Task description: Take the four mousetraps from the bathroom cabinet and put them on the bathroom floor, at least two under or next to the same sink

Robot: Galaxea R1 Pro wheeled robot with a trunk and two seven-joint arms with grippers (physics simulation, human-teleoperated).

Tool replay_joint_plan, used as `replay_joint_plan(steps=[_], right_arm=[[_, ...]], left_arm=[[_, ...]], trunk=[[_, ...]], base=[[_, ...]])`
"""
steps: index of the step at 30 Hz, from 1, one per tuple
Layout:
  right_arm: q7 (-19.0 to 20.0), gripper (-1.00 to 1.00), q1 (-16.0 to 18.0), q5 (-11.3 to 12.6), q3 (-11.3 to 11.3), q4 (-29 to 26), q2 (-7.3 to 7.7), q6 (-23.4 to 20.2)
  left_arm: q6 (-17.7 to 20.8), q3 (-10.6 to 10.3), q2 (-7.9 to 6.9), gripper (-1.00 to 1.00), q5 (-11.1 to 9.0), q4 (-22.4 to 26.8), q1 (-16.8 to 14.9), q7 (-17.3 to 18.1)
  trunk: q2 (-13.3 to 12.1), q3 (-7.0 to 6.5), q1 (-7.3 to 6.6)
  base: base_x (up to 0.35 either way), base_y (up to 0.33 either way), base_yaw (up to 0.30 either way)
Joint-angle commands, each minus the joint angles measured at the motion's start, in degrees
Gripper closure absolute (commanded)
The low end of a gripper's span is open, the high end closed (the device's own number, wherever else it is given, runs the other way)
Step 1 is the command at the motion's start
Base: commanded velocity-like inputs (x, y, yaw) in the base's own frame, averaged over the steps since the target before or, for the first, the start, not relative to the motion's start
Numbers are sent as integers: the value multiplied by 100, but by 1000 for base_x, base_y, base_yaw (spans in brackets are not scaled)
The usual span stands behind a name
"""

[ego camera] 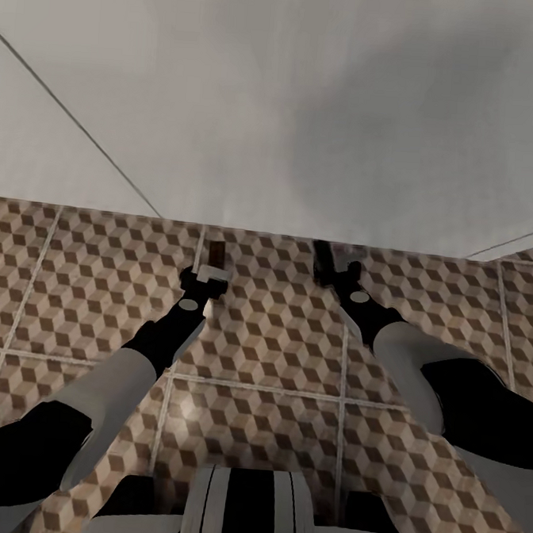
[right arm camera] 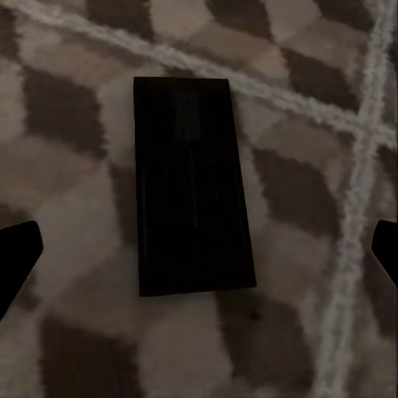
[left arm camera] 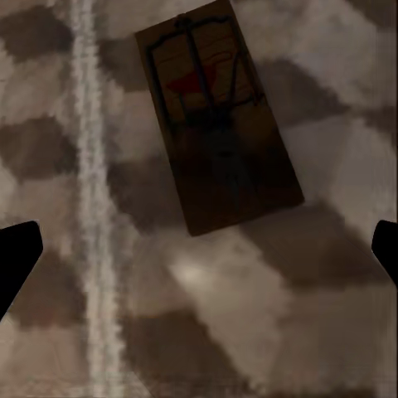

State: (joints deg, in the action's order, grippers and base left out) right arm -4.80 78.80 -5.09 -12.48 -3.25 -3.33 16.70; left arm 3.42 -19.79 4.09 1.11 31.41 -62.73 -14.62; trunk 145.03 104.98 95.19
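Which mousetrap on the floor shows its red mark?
The mousetrap below the left hand: red mark and wire visible. The mousetrap below the right hand looks uniformly dark.

In my right wrist view the mousetrap (right arm camera: 193,186) on the bathroom floor (right arm camera: 75,166) lies in such deep shadow that I cannot make out its wire or red mark. In both wrist views only the dark tips of my fingers (left arm camera: 16,257) (right arm camera: 16,257) show, cut off at the edges. From my head, a white slab (ego camera: 294,101) hides the floor beyond, and my right pincer (ego camera: 330,265) is a dark blur.
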Motion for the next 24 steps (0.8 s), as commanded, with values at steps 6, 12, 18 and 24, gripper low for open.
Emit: replay_joint_plan(steps=[6,12,18,24], right_arm=[[-48,-100,4,-54,-18,8,-1,9],[-48,-100,4,-54,-17,8,-1,9],[-48,-100,4,-54,-13,8,-1,9],[-48,-100,4,-54,-13,8,-1,12]], left_arm=[[36,-34,-4,-100,12,13,-2,-46],[36,-34,-4,-100,12,14,-2,-47],[36,-34,-4,-100,12,14,-2,-45],[36,-34,-4,-100,12,14,-2,-45]], trunk=[[1,2,-4],[1,2,-4],[1,2,-4],[1,2,-4]], base=[[-308,0,0],[-334,0,0],[-337,0,0],[-334,0,0]])
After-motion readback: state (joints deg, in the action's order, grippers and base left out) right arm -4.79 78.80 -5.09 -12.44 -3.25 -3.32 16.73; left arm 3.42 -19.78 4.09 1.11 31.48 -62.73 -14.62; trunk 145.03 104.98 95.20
